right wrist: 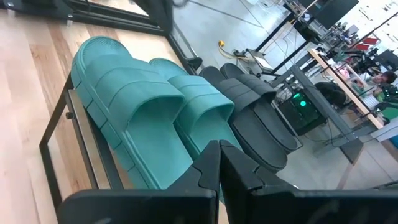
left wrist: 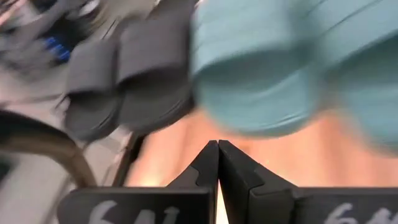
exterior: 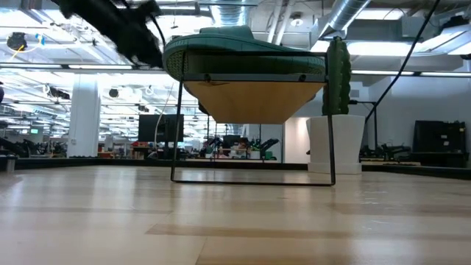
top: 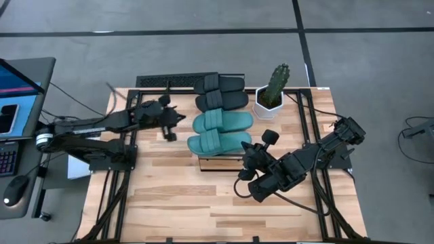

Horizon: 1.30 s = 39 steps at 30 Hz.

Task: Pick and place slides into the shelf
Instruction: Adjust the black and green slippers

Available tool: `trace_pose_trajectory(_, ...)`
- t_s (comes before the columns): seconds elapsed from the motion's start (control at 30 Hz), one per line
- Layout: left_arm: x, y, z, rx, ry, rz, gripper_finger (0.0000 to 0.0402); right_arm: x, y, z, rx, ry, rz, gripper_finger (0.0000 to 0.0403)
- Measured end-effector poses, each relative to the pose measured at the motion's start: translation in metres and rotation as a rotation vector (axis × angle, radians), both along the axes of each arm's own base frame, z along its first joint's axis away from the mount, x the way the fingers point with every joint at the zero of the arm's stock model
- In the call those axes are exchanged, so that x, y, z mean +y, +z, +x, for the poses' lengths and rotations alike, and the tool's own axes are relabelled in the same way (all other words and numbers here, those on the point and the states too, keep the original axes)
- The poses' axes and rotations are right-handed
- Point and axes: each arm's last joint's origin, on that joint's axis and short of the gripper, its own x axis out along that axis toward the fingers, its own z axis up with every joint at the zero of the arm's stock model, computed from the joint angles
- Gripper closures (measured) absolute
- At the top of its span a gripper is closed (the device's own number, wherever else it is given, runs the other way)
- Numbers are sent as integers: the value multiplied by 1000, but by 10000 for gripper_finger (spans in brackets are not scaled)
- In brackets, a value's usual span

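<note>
All four slides lie side by side on the shelf (top: 220,163), a light-wood plank on a black frame. The two black slides (top: 220,93) sit at the far end and the two teal slides (top: 220,132) at the near end, soles down. In the low view the nearest teal slide (exterior: 243,40) tops the shelf's underside (exterior: 250,99). My left gripper (top: 169,132) (left wrist: 217,146) is shut, hovering just left of the teal slides (left wrist: 261,74). My right gripper (top: 246,157) (right wrist: 219,149) is shut, off the shelf's near right corner, facing the teal slides (right wrist: 143,118) and black slides (right wrist: 261,118).
A cactus in a white pot (top: 271,95) (exterior: 335,140) stands on the table right of the black slides. A black frame piece (top: 169,81) lies at the far edge. A laptop and mouse (top: 13,102) sit on a side desk to the left. Bare wood (top: 203,203) fills the table's near half.
</note>
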Motion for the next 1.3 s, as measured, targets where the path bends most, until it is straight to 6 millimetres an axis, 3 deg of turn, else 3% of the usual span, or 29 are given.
trace_pose_trajectory(0.23,-39,25,-30,-171,-395,-273,402,0,0,0,4,1,3,403)
trace_pose_trajectory(0.47,-70,8,-11,-131,-562,-306,402,0,-1,1,3,0,2,403)
trace_pose_trajectory(0.67,-88,-9,18,-90,-576,-265,401,1,-1,1,-5,-3,8,403)
trace_pose_trajectory(0.87,-90,-29,36,-14,-473,-178,401,1,-1,1,-7,-3,11,403)
trace_pose_trajectory(1.3,-87,-27,37,-24,-411,-58,402,2,-1,0,-5,4,13,403)
